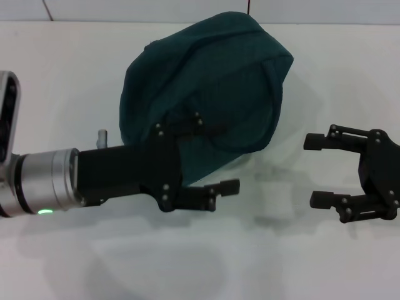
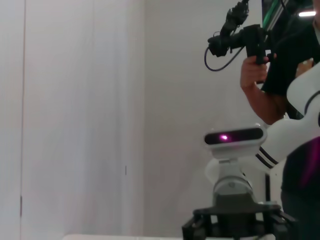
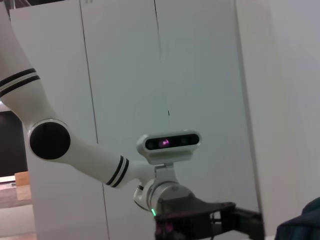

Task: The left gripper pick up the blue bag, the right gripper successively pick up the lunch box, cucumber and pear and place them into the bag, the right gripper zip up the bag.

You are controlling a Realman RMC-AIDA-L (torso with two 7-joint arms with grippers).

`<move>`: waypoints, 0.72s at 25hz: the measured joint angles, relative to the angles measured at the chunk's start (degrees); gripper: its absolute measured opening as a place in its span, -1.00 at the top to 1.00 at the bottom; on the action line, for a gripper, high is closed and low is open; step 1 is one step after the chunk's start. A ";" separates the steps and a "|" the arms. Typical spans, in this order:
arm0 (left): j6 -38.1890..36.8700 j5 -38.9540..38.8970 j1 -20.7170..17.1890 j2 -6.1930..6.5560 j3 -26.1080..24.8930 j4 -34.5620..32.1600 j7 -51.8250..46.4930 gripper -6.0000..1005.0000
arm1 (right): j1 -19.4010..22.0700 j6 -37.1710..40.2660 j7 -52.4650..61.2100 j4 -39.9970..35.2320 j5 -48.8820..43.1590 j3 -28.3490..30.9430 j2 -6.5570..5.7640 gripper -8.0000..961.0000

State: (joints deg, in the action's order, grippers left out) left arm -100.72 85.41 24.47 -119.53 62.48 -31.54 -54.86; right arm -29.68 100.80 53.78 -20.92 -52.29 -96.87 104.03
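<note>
A: What is the left gripper (image 1: 215, 159) doing?

B: It is reaching in from the left, with its silver wrist (image 1: 47, 181) showing a green light. One finger (image 1: 212, 187) is sticking out bare below the blue bag (image 1: 206, 87); the other is over the bag's lower part. The jaws are standing apart, with no fabric pinched between them.

A: And where is the bag sitting relative to that gripper?

B: Under its upper finger and reaching up the picture from there, bulging up as a rounded, closed heap on the white table (image 1: 187, 262). A padded loop handle (image 1: 269, 94) is curving over the side nearer the other arm.

A: What about the right gripper (image 1: 319, 170)?

B: It is hovering over the table, well to the right of the bag, fingers spread wide and holding nothing, pointing toward the left gripper.

A: Are the lunch box, cucumber or pear lying near either gripper?

B: I am seeing none of them.
</note>
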 joint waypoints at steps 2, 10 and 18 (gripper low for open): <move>0.00 1.15 -0.02 0.07 0.18 -0.01 0.46 -0.75 | 0.00 -0.38 -0.03 0.00 -0.07 0.01 0.01 -0.78; 0.29 2.77 -0.14 0.36 0.27 -0.15 1.92 -0.75 | -0.02 -3.85 -0.07 0.00 -2.37 0.27 1.04 -0.78; 0.27 2.83 -0.26 0.56 0.26 -0.48 2.72 -0.75 | 0.28 -3.99 -0.08 -0.41 -2.94 0.50 1.57 -0.78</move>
State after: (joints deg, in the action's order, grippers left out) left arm -100.46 88.24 24.21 -118.96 62.74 -32.01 -52.13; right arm -29.41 96.81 53.69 -21.33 -55.22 -96.37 105.60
